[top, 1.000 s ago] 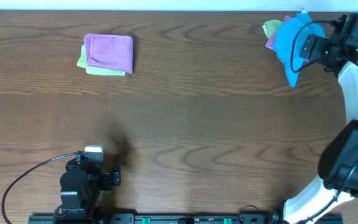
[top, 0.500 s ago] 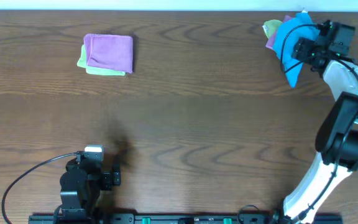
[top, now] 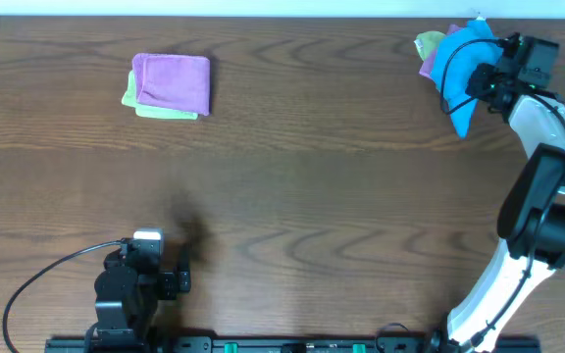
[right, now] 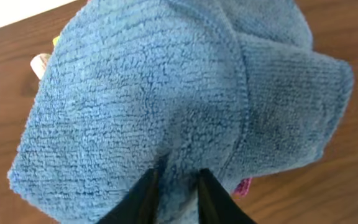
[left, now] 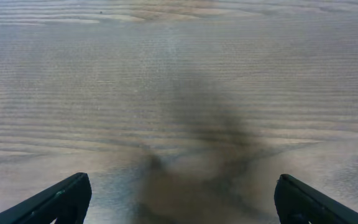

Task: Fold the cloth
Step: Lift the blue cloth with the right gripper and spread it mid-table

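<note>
The sky-blue cloth (top: 459,69) lies crumpled at the table's far right corner, on top of a yellow-green cloth (top: 428,44) and a purple one. My right gripper (top: 481,76) reaches in from the right and is shut on a ridge of the blue cloth. In the right wrist view the cloth (right: 166,93) fills the frame, and the two dark fingers (right: 143,198) pinch a fold of terry at the right gripper (right: 178,177). My left gripper (left: 182,190) stands open over bare wood near the front left, far from the cloth, with nothing between its fingers.
A folded purple cloth (top: 173,82) on a yellow-green one (top: 133,101) lies at the far left. A pink-purple corner (right: 243,185) shows under the blue cloth. The table's back edge (top: 282,18) runs just behind both piles. The left arm's cable (top: 37,279) loops at front left.
My right gripper moved left onto the blue cloth and closed its jaws on a fold of it. The left arm has not moved.
</note>
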{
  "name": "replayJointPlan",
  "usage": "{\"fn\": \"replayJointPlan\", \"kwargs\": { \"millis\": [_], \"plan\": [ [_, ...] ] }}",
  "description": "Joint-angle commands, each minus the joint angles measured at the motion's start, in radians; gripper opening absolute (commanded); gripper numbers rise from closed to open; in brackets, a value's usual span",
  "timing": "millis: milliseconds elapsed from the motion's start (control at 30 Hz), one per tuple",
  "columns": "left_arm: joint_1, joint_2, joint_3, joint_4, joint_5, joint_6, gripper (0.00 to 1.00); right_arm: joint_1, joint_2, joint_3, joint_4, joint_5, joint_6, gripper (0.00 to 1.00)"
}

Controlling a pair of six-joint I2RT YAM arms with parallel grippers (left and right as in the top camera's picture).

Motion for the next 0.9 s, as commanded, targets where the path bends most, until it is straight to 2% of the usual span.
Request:
{"fn": "replayJointPlan", "kwargs": {
  "millis": [0, 100, 267, 467, 600, 867],
  "plan": [
    [0.004, -0.006, -0.009, -0.005, -0.006, 0.008, 0.95, -0.002, 0.014, 0.016, -0.011, -0.004, 0.003, 0.15],
    [0.004, -0.006, -0.009, -0.005, -0.006, 0.008, 0.95, -0.002, 0.014, 0.016, -0.024, -0.009, 0.003, 0.01],
    [0.004, -0.006, -0.009, -0.005, -0.006, 0.008, 0.95, -0.002, -0.002, 0.016, -0.04, -0.067, 0.003, 0.01],
    [0.004, -0.006, -0.009, -0.005, -0.006, 0.008, 0.95, 0.02, -0.116, 0.016, -0.117, -0.136, -0.009, 0.01],
    [0.004, -0.006, -0.009, -0.005, -0.006, 0.008, 0.95, 0.072, -0.253, 0.016, -0.235, -0.137, -0.083, 0.01],
    [0.004, -0.006, -0.009, -0.005, -0.006, 0.008, 0.95, 0.191, -0.515, 0.016, -0.478, -0.124, -0.133, 0.01]
  ]
}}
